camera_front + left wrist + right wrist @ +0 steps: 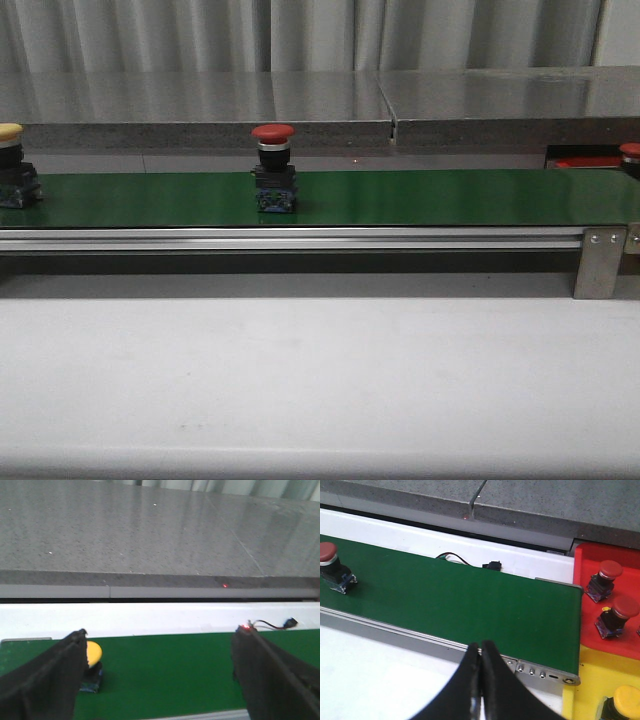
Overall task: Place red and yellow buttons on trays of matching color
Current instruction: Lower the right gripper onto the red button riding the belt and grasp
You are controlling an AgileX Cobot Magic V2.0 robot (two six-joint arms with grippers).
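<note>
A yellow button (10,131) stands at the far left of the green belt (400,197), and a red button (273,133) stands near its middle. In the left wrist view my left gripper (163,631) is open above the belt, with the yellow button (94,652) just inside its one finger (50,675), apart from it. My right gripper (480,647) is shut on nothing over the belt's near rail. The red tray (585,565) holds two red buttons (610,570) (625,608) and a third button, partly out of view. The yellow tray (585,675) holds a yellow button (626,700). Neither gripper shows in the front view.
A grey metal bracket (600,262) with screws closes the belt's right end. A grey stone ledge (200,100) runs behind the belt. A small black connector on a wire (492,565) lies on the white strip behind the belt. White table (320,380) lies in front.
</note>
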